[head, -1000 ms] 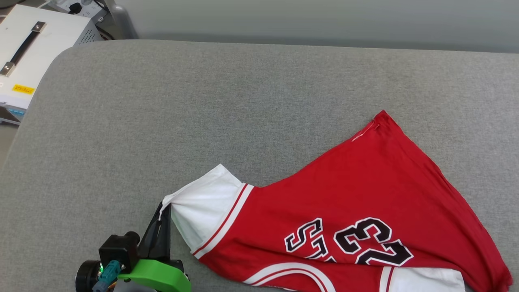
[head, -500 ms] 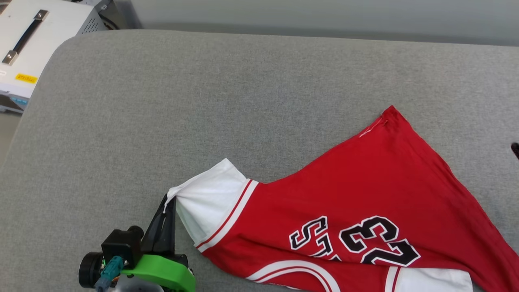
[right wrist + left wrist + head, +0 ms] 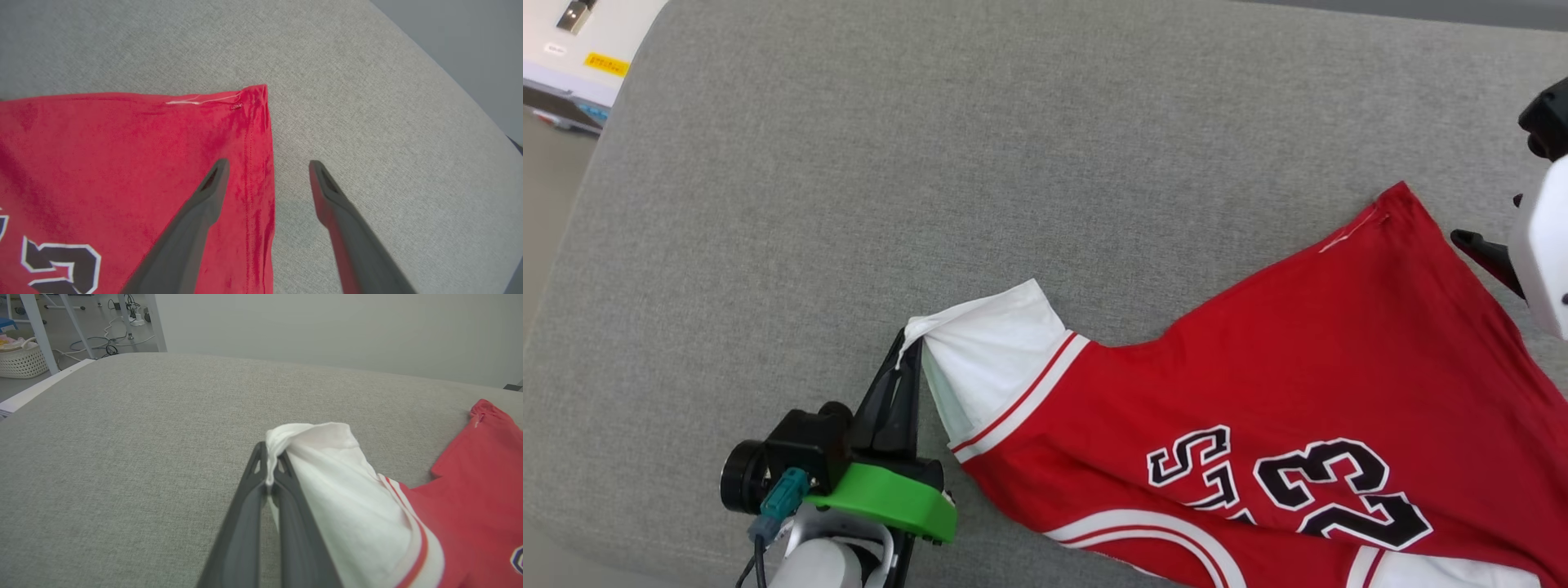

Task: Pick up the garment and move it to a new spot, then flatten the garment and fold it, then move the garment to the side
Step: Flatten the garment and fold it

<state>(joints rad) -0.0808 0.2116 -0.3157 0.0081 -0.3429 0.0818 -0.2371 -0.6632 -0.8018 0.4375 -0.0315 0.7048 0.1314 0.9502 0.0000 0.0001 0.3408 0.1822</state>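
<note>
While the left gripper (image 3: pixel 908 349) clamps the garment (image 3: pixel 1298 359), the right gripper (image 3: pixel 268 164) gapes.

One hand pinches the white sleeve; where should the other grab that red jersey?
Probably the far hem corner of the jersey, coming from its right edge. That corner lies flat on the cushion, the open right hand straddles the edge near it, and it's opposite the sleeve the left hand holds.
</note>
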